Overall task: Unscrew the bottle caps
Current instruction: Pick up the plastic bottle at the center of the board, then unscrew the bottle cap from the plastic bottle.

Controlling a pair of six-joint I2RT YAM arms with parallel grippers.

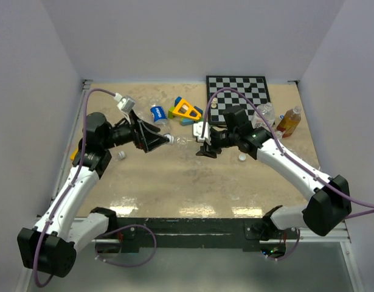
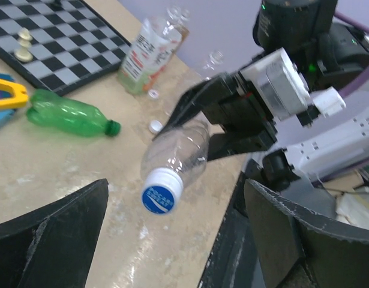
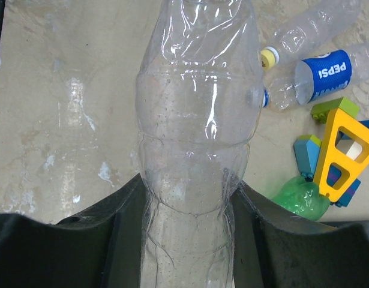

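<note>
Probably partway | grips clear bottle (image 2: 178,147) in right hand (image 1: 203,145) | holds left hand (image 1: 161,140) wide open, blue-topped cap (image 2: 162,191) just ahead, still on | beyond: loose white cap (image 2: 155,126), capped green bottle (image 2: 67,114)

Open tabletop (image 1: 193,182) nearside, white cap (image 1: 242,158) mid-table, toy blocks (image 1: 185,111) and chessboard (image 1: 238,91) crowding far side

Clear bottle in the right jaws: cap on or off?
On. A blue-topped white cap sits on the neck of the clear bottle, ahead of the open left jaws, untouched.
</note>
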